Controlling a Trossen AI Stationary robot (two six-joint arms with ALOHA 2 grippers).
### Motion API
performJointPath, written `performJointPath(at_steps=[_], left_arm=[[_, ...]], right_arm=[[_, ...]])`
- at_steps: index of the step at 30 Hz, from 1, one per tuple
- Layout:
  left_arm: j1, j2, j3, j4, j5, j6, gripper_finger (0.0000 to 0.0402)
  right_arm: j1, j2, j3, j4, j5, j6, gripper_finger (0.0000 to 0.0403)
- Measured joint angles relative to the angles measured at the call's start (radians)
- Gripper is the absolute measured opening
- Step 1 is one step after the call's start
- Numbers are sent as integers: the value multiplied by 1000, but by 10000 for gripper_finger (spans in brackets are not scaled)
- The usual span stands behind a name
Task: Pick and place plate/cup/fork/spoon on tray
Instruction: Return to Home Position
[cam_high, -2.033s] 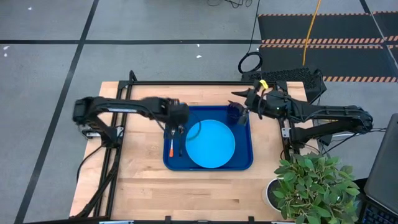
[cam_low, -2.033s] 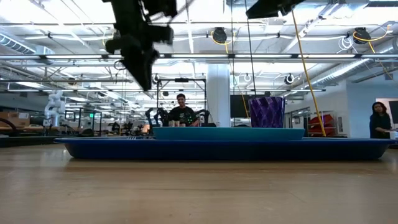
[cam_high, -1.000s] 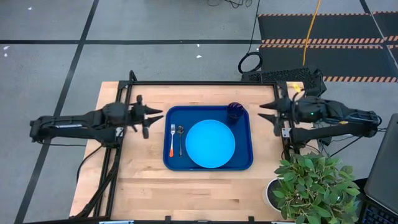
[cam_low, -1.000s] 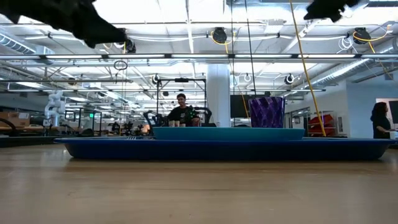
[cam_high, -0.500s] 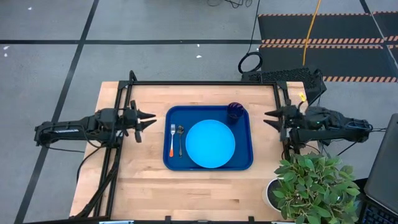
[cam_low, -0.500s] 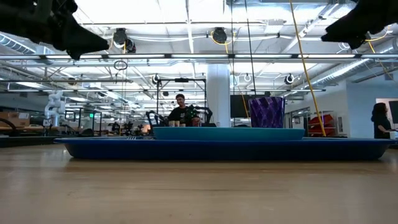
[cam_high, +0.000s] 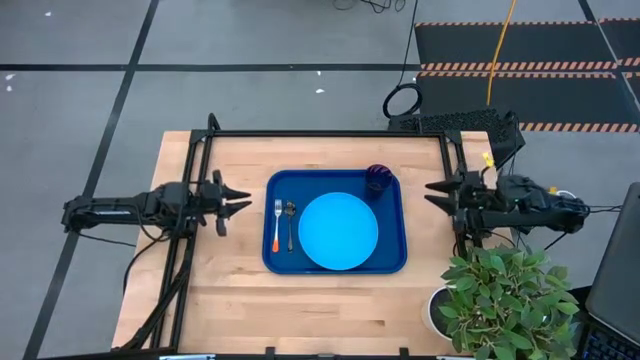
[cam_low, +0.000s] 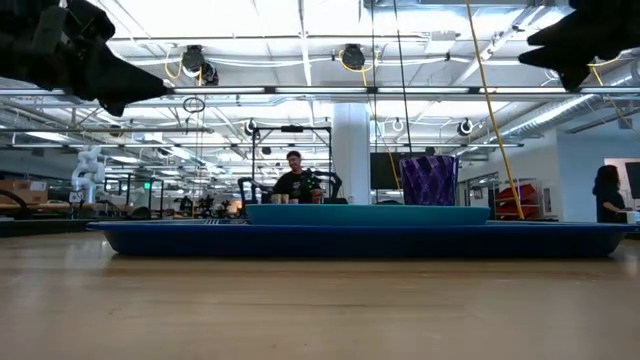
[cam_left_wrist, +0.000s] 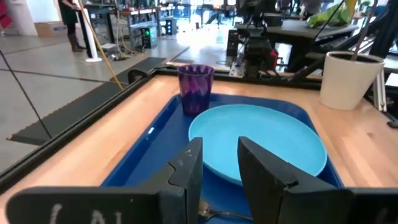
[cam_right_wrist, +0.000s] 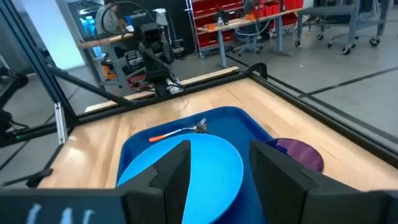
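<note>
On the tray (cam_high: 390, 262), fork (cam_high: 276, 226) and spoon (cam_high: 290, 222) parallel, heads away; both jaws released, empty.

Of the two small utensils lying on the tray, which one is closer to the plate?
The spoon, the all-dark one, lies closer to the plate. The fork, with its orange-red handle, lies on its far side, toward the tray edge.

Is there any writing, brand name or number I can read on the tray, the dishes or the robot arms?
None can be read.
Tray, plate, cup, fork and spoon: no lettering shows.
Left gripper: pale marks on its body, too blurred to read.
Right gripper: faint pale marks likewise, unreadable.
</note>
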Motion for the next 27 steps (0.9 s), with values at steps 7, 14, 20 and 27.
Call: performJointPath(at_steps=[7,14,20,27], left_arm=[[-21,-34,-119,169,1,-11,104],[-33,-48,-178,260,3,-8,104],[-34,-48,-178,254,3,-10,104],[-33,-47,-178,237,12,-19,104]], right_arm=[[0,-3,-118,166,-28,-60,157],[0,-7,-228,317,-126,-126,157],[0,-33,-308,398,-130,-174,157],[0,-32,-428,634,-162,-230,157]])
